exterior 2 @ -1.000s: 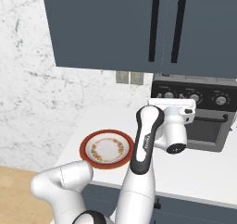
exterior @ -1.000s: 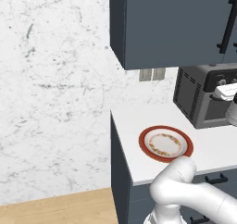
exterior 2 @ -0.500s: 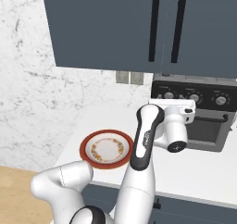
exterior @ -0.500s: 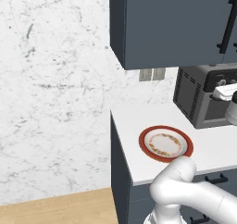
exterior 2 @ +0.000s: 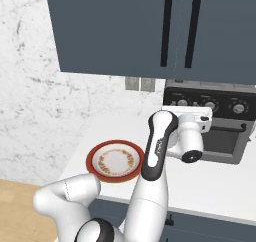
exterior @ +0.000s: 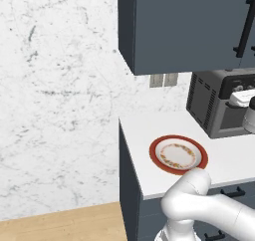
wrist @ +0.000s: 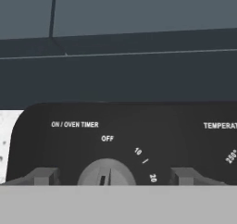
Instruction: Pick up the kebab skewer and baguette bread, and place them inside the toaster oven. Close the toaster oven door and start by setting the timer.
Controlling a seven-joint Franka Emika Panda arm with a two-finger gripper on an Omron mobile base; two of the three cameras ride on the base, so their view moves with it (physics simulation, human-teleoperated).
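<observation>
Your end effector (wrist: 107, 176), fingers spread either side of the timer knob (wrist: 106, 173), has just begun narrowing onto it on the toaster oven (exterior 2: 215, 121), door (exterior 2: 222, 138) shut, plate (exterior 2: 116, 161) bare, so only timer-setting remains.

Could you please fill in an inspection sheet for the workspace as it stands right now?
Surface: white counter, bare apart from what is listed.
Job's things: toaster oven at the back of the counter, toaster oven door shut; timer knob marker pointing towards OFF. Skewer and bread: nothing seen.
Clutter: red-rimmed plate, nothing on it.
Grippers: pincer open, one fingertip on each side of the timer knob, not touching.
Cables: nothing seen.
Surroundings: dark wall cabinets, marble wall, wall outlet.
</observation>
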